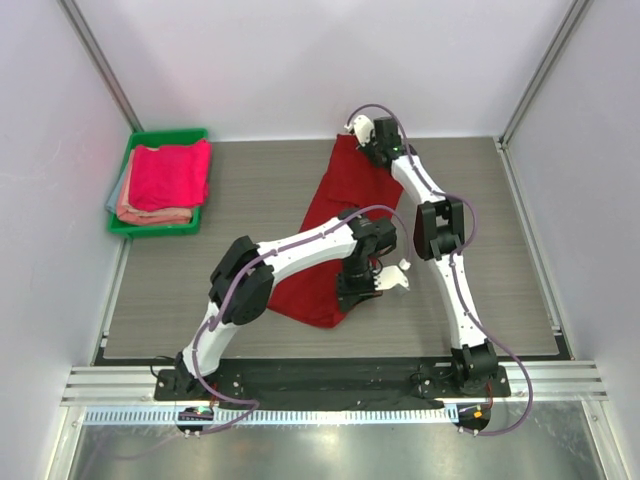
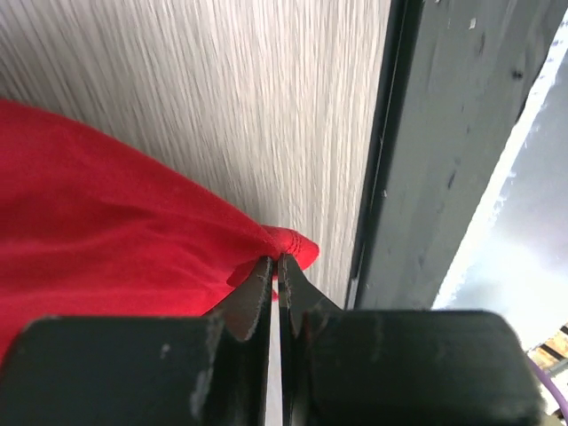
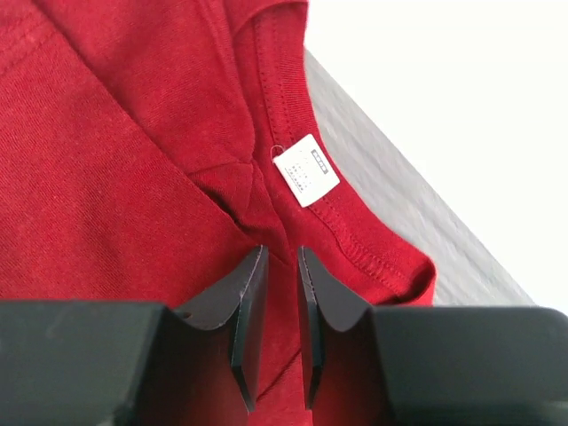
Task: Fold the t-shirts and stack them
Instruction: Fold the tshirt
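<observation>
Looks like the opening of a fold: deep red t-shirt [image 1: 325,205] spread lengthways on the table [image 1: 480,250], collar [image 3: 293,98] at the far side, other end towards the arm bases. Well apart from the green tray [image 1: 165,229] at far left, with its stack of pink t-shirt [image 1: 170,175] over salmon.

Left gripper [image 2: 275,262]: clamped tight on a corner of the red cloth, at the shirt's near end. Right gripper [image 3: 282,253]: down over the collar, fingers at a narrow gap astride a pleat beside the white label [image 3: 306,170]; hard to tell whether actually biting cloth yet.

Next, probably: open the right gripper and let go at the collar, leaving the shirt lying lengthways.

From above only: the whole lie of the shirt, both arms, the tray. From the left wrist only: the pinch itself. From the right wrist only: label, collar seam, the slit between the fingers.
</observation>
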Action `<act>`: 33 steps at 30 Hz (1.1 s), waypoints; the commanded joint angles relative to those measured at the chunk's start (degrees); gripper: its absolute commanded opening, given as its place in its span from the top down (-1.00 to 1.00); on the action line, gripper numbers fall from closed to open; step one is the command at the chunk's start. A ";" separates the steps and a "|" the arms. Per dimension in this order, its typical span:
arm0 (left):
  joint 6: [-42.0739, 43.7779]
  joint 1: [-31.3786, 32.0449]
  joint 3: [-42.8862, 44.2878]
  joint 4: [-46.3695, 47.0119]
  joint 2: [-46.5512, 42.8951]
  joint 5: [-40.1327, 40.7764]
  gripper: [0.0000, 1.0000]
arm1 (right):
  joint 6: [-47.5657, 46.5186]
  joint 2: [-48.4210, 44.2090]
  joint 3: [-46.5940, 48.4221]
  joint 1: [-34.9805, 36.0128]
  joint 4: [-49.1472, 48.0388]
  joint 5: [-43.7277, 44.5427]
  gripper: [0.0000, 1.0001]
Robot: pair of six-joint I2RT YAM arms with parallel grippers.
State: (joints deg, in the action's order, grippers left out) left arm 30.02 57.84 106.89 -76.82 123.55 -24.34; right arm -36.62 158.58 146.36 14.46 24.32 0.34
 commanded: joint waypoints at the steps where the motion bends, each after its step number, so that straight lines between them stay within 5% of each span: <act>1: -0.93 1.04 6.47 -7.47 2.30 -1.94 0.92 | 2.26 2.52 1.47 3.02 -6.11 -5.08 0.46; 14: -4.00 2.71 17.56 -6.07 3.02 0.07 0.57 | 8.74 0.08 2.71 4.53 -20.88 -4.66 0.41; 20: -9.88 2.27 19.50 2.60 -10.32 12.68 0.40 | 25.61 -21.79 -11.68 0.58 -21.34 1.75 0.02; 26: -22.26 -3.87 9.58 13.61 -23.16 31.43 0.00 | 36.52 -46.32 -32.33 -0.75 -11.42 -5.86 -0.07; 33: -41.25 -22.91 -0.79 15.99 -29.67 26.83 -0.21 | 45.67 -64.25 -54.76 -0.75 0.73 -15.98 -0.15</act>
State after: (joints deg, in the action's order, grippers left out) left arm 0.84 41.98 111.02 -62.57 92.86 3.42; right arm 2.68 94.78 100.40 13.17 15.46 -10.15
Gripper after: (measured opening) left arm 0.584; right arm 0.571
